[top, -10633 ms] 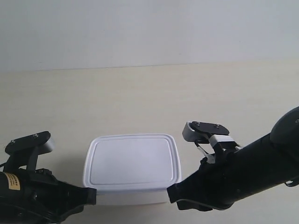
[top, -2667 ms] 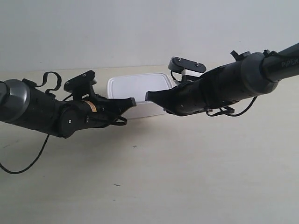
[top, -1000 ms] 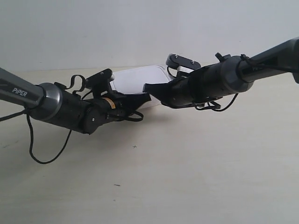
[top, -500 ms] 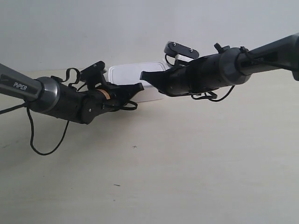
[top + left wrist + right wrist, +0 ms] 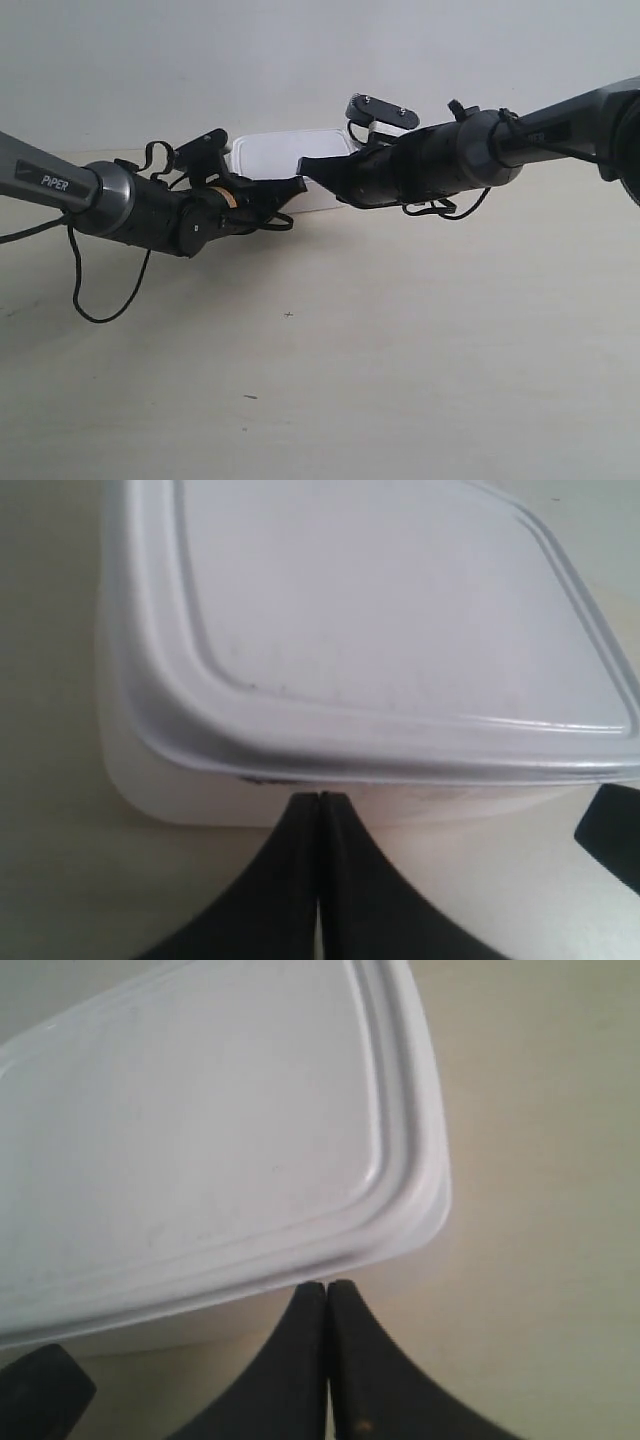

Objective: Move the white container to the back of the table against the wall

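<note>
The white container (image 5: 285, 157) lies flat on the table (image 5: 400, 350) far back, close to the wall (image 5: 300, 60), with its rimmed lid on. Both arms reach to its near side. My left gripper (image 5: 319, 798) is shut, its tips pressed against the box's side wall just under the lid (image 5: 380, 630). My right gripper (image 5: 327, 1287) is shut too, its tips touching the side below the lid's rounded corner (image 5: 200, 1130). In the exterior view the two dark tips (image 5: 300, 178) meet at the box's front.
The wall runs straight behind the box. A loose black cable (image 5: 90, 300) hangs from the arm at the exterior view's left and loops onto the tabletop. A few tiny dark specks (image 5: 288, 315) dot the wood.
Over the earlier frames the box slid from the near edge to the far back. In the last second both arms stretched a little farther and the box moved closer to the wall.
</note>
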You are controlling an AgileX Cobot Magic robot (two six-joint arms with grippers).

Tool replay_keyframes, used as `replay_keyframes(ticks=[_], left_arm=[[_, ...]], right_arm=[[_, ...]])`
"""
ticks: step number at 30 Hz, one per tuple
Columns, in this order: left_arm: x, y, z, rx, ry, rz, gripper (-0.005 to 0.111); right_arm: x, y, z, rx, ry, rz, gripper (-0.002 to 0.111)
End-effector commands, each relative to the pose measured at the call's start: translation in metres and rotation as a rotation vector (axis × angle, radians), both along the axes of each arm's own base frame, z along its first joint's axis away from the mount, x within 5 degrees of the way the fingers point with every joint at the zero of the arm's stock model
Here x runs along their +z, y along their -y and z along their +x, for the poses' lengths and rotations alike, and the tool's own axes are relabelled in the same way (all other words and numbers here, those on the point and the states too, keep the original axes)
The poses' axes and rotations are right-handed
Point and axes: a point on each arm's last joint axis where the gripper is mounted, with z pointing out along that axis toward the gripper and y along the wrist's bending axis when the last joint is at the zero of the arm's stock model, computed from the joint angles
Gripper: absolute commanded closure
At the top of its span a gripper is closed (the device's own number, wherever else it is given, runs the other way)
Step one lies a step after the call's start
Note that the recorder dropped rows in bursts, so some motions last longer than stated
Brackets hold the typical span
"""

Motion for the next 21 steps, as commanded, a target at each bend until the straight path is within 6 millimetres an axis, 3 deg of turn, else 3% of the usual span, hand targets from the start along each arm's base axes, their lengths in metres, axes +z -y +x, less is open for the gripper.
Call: replay_keyframes(ticks=[1,10,21], left_arm=[[0.011,-0.004,0.008,0.001,0.05,0.008,0.107],[0.005,-0.017,0.015,0.03,0.047,0.01,0.107],[0.007,-0.015,0.022,0.018,0.067,0.025,0.107]], right_arm=[[-0.007,-0.001,0.004,0.02,0.006,-0.019,0.108],[-0.005,-0.004,0.012,0.035,0.036,-0.033,0.108],[-0.006,-0.003,0.014,0.03,0.049,-0.062,0.108]])
